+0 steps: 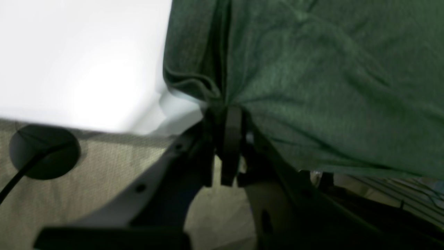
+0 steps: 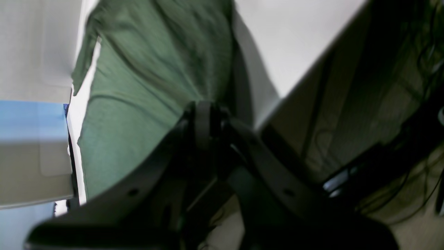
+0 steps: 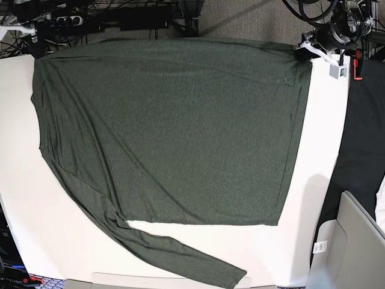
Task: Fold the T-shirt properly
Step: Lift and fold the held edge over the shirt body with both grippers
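The T-shirt [image 3: 174, 132] is dark olive green and lies spread flat on the white table [image 3: 313, 168], with one long sleeve [image 3: 180, 259] trailing along the near edge. At the table's far edge each gripper pinches one corner. My left gripper [image 3: 300, 52] is shut on the far right corner, and in the left wrist view [image 1: 229, 116] the fabric [image 1: 312, 86] bunches between its fingers. My right gripper [image 3: 35, 53] is shut on the far left corner; in the right wrist view [image 2: 205, 113] the cloth [image 2: 145, 86] runs away from the closed jaws.
A black cloth [image 3: 364, 150] covers the table's right side, with a grey box [image 3: 355, 247] at the near right corner. Cables and a power strip [image 3: 138, 18] lie on the carpet beyond the far edge. A black round disc with a cord [image 1: 43, 151] sits on the carpet.
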Tool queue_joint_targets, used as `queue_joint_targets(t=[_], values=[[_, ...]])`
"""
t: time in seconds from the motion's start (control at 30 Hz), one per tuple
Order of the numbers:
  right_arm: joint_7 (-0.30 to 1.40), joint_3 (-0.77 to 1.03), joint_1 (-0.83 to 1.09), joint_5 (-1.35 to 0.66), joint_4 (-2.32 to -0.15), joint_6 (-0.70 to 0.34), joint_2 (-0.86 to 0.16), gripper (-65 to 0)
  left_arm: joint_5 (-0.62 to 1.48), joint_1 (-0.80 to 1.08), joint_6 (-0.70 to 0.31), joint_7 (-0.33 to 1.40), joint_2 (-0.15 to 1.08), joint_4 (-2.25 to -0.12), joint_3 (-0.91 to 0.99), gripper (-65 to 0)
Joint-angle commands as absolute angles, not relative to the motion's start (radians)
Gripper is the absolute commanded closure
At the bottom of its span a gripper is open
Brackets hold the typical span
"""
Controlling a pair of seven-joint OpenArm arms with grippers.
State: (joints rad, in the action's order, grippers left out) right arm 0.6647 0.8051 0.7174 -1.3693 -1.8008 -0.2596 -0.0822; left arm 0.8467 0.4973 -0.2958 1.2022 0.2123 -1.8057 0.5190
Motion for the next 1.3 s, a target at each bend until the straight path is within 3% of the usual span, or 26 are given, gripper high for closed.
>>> queue_joint_targets(t=[0.0, 0.27, 0.7, 1.1, 1.27], values=[[0.645, 0.823, 0.736, -1.397, -1.831, -0.288, -0.093, -0.2, 0.834, 0.513, -0.294, 1.216, 0.223, -1.833, 0.544, -0.1], [0.645, 0.862, 0.708, -1.392, -1.865, -0.334, -0.094, -0.2, 0.835, 0.506, -0.294, 1.214, 0.223, -1.914, 0.556, -0.1], [0.639, 0.857, 0.492, -1.204, -1.827, -0.335, -0.111, -0.2, 0.834, 0.257, -0.294, 1.293, 0.220, -1.919, 0.545, -0.1], [0.636, 0.806, 0.314, -1.082, -1.695, -0.331, -0.110, -0.7, 0.829, 0.101, -0.289, 1.322, 0.216, -1.747, 0.544, -0.6], [0.636, 0.808, 0.312, -1.079, -1.696, -0.331, -0.110, -1.2, 0.829, 0.096, -0.285, 1.314, 0.216, -1.715, 0.544, -6.5]])
